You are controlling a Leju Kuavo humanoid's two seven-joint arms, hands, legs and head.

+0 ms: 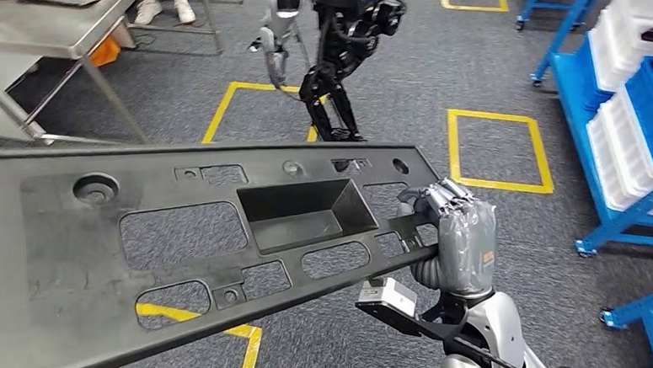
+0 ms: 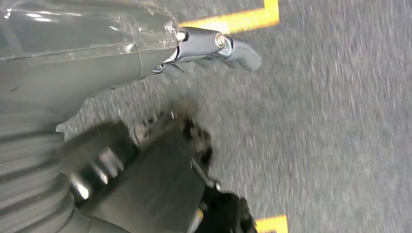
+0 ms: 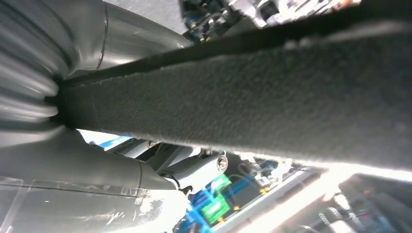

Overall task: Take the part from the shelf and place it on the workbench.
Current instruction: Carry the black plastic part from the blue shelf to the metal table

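The part, a long flat black plastic panel with cut-out windows, round bosses and a deep rectangular pocket near its middle, is held in the air above the grey carpet floor, tilted so its far long edge sits higher than the near one. The right hand grips the panel at its right end: the fingers curl over the top face by the corner, and the grey ribbed cover sits just below the panel's edge. In the right wrist view the panel runs as a broad dark textured band straight out from between the thumb and the fingers, pinched at the hand. From those fingers the panel stretches away to the robot's left, crossing most of the head view. The left hand hangs over the carpet, its silver-grey fingers extended, and nothing is plainly held in them. Beyond the right fingers, yellow tape squares mark the floor, another robot stands farther off, blue shelving with white bins rises to the right, and a metal bench stands far left.
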